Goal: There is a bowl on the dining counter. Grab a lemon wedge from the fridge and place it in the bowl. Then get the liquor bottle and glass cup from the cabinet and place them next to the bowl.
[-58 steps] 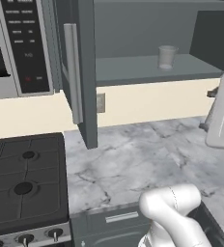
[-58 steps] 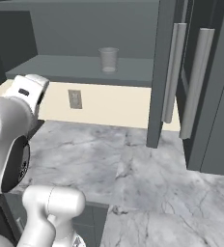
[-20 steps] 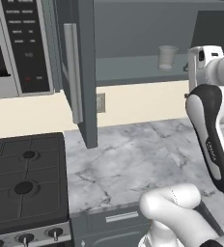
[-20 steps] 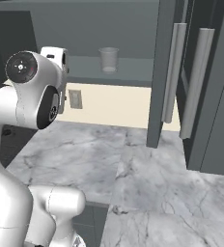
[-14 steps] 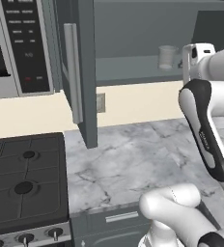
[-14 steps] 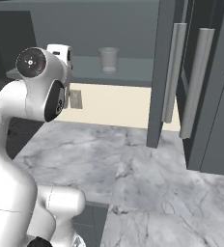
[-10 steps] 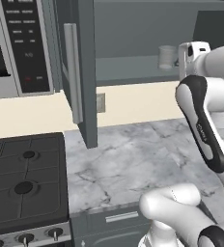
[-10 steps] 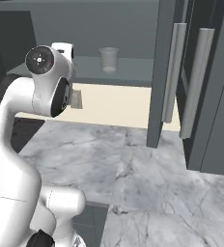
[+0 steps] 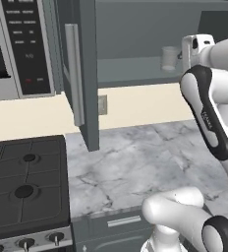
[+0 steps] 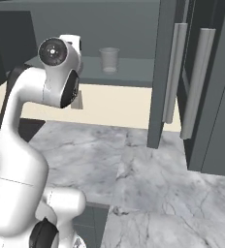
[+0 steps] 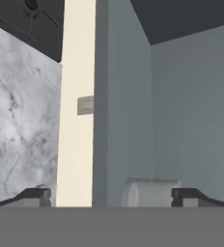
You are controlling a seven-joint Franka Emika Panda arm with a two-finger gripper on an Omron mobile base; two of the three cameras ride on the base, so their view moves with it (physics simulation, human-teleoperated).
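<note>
Your hand [image 11: 111, 195] stood spread wide and empty, the small clear tapered glass cup [image 11: 150, 192] beyond its fingertips, untouched; no writing was legible

No words or numbers could be read. The microwave panel [image 9: 26, 47] had small pale marks on its buttons, but they were too blurry to make out. The arm [image 9: 208, 120] had a thin line of tiny marks too, also too small to read.
</note>
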